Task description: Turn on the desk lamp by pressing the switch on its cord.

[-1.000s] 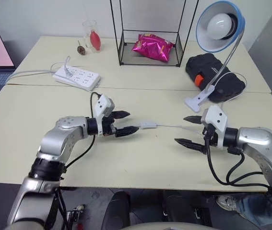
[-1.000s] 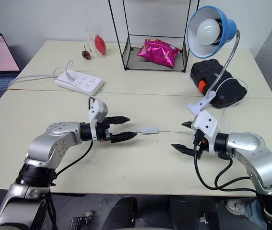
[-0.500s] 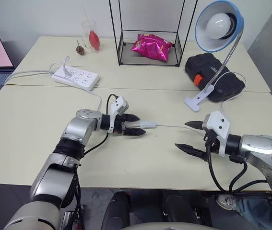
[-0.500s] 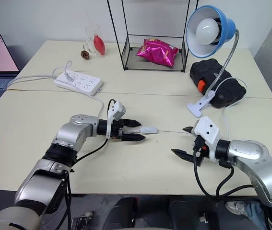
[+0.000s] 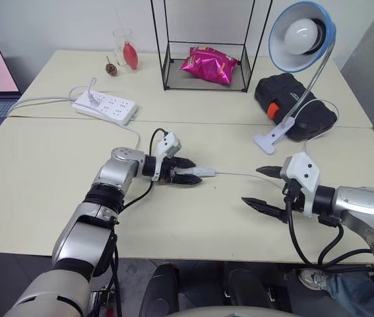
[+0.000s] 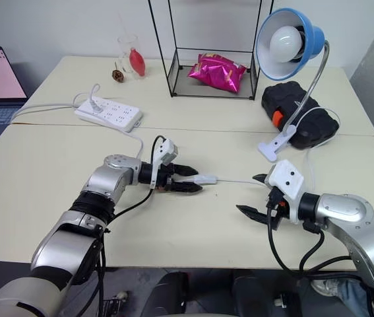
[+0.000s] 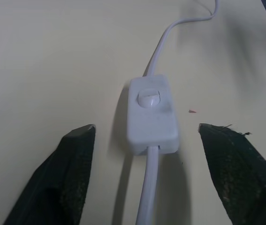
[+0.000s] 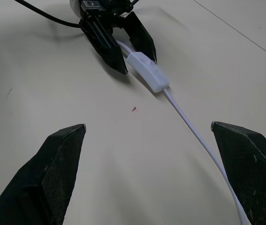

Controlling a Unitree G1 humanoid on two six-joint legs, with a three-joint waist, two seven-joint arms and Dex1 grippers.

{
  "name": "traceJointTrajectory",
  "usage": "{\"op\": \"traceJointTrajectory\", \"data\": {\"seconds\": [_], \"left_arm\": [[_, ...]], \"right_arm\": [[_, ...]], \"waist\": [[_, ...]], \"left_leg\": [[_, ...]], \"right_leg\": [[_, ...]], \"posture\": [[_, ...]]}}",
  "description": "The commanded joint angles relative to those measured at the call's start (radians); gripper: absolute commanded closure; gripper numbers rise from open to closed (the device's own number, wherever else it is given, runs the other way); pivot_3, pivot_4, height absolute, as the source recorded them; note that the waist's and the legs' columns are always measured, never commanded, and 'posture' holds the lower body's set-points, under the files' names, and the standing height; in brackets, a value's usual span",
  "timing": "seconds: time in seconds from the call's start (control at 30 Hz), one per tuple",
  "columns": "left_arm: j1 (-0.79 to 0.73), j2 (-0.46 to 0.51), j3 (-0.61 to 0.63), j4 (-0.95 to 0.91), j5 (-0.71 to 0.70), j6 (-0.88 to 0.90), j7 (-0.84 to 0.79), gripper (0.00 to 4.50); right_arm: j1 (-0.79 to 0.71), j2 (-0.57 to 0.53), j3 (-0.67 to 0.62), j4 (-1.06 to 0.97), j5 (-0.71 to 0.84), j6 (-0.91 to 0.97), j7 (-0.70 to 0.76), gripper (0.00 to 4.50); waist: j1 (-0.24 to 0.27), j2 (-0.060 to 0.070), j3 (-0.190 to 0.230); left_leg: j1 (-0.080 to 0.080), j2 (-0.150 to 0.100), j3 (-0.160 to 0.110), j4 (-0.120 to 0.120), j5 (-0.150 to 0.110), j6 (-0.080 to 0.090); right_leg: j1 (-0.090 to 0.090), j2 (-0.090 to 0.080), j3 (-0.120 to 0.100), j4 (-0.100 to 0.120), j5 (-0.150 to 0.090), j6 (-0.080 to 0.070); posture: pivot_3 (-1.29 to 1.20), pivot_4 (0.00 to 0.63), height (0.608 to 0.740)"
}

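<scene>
One round button sits on the white oblong switch (image 7: 151,114).

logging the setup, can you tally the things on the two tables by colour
white: 3 – desk lamp, switch on its cord, power strip
pink: 1 – snack bag
black: 2 – wire rack, case
red: 1 – small object in a glass
total: 7
</scene>
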Motion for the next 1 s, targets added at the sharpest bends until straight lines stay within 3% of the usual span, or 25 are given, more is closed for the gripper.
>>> {"op": "traceJointTrajectory", "data": {"seconds": [0.03,0.27,0.5,0.67,0.87,1.0], "left_arm": [[-0.009,-0.024,-0.008,0.024,0.032,-0.039,-0.008,2.02],[0.009,-0.034,-0.005,0.014,0.070,-0.110,-0.010,3.40],[0.087,-0.021,0.041,-0.157,0.073,-0.235,0.075,3.40],[0.152,-0.024,0.076,-0.349,0.046,-0.235,0.145,3.40],[0.226,-0.014,0.067,-0.485,0.087,-0.294,0.220,3.40],[0.244,-0.033,0.080,-0.536,0.059,-0.245,0.258,3.40]], "right_arm": [[0.002,-0.011,-0.026,-0.036,0.016,0.000,-0.010,0.00],[-0.004,-0.013,-0.022,-0.035,0.021,-0.002,-0.018,0.00],[0.024,0.042,-0.048,-0.045,0.055,-0.004,-0.063,0.00],[0.116,0.161,-0.098,-0.104,0.218,0.102,-0.153,0.00],[0.167,0.416,-0.101,-0.076,0.314,0.162,-0.407,0.00],[0.134,0.560,-0.091,-0.011,0.396,0.185,-0.513,0.00]], "waist": [[0.000,0.000,0.000],[0.000,0.000,0.000],[0.001,0.000,0.000],[0.003,0.000,0.000],[-0.001,0.001,0.000],[-0.001,0.000,-0.001]], "left_leg": [[0.000,0.000,0.000,0.000,0.000,0.000],[0.000,0.000,0.000,0.000,0.000,0.000],[0.000,0.000,0.000,0.000,0.000,0.000],[-0.001,0.000,-0.002,0.000,0.000,0.000],[0.001,0.001,-0.001,0.000,0.000,0.000],[0.002,0.002,-0.001,0.000,0.000,0.000]], "right_leg": [[0.000,0.000,0.000,0.000,0.000,0.000],[0.000,0.000,0.000,0.000,0.000,0.000],[0.000,0.000,0.000,0.000,0.000,0.000],[0.000,0.000,0.000,0.000,0.000,0.000],[0.000,0.000,0.000,0.001,0.000,0.000],[0.000,0.002,0.001,0.001,0.001,0.000]], "posture": [[0.00,0.150,0.740],[0.00,0.150,0.740],[0.00,0.150,0.740],[0.00,0.150,0.740],[0.00,0.150,0.740],[0.00,0.150,0.740]]}}
